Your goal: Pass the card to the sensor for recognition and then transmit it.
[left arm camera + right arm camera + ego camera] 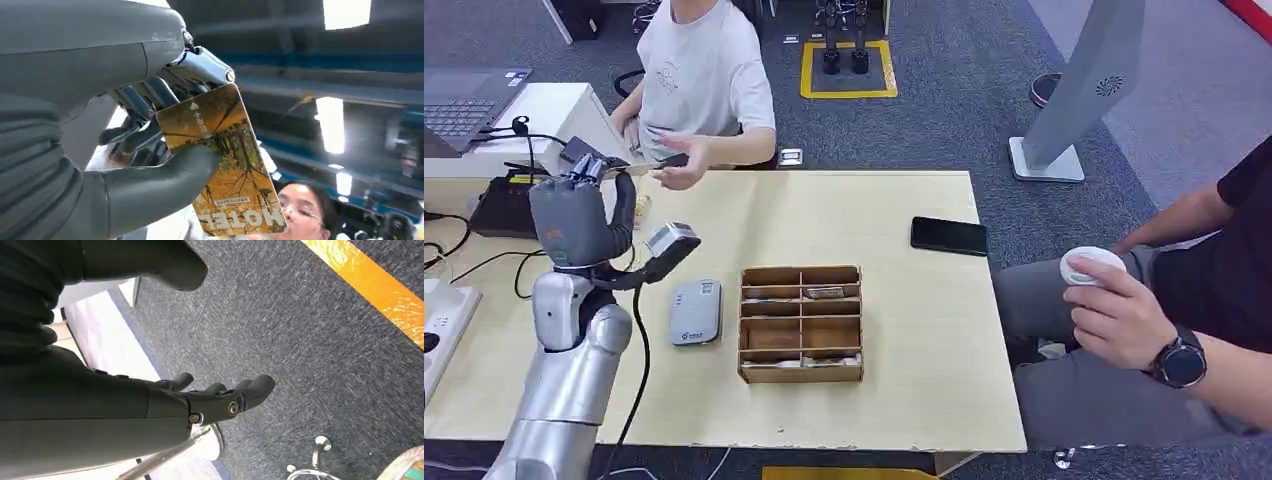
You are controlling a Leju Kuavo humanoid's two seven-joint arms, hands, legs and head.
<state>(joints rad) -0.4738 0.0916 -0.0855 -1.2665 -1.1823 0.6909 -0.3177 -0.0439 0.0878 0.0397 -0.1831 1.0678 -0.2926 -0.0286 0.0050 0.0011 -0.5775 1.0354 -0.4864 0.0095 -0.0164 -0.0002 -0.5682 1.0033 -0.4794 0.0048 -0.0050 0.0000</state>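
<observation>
Left hand (150, 150) raised above the bench (904, 330), thumb and fingers clamped on the card (225, 165), beside a person's hand (682, 170). Right hand (220, 400) empty, fingers apart, above carpet (320, 340).

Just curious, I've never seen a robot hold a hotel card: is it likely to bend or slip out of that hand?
The card looks flat and unbent where the left hand pinches it, so probably stiff. Its glossy printed face could be slippery. It seems thin, so likely light.
</observation>
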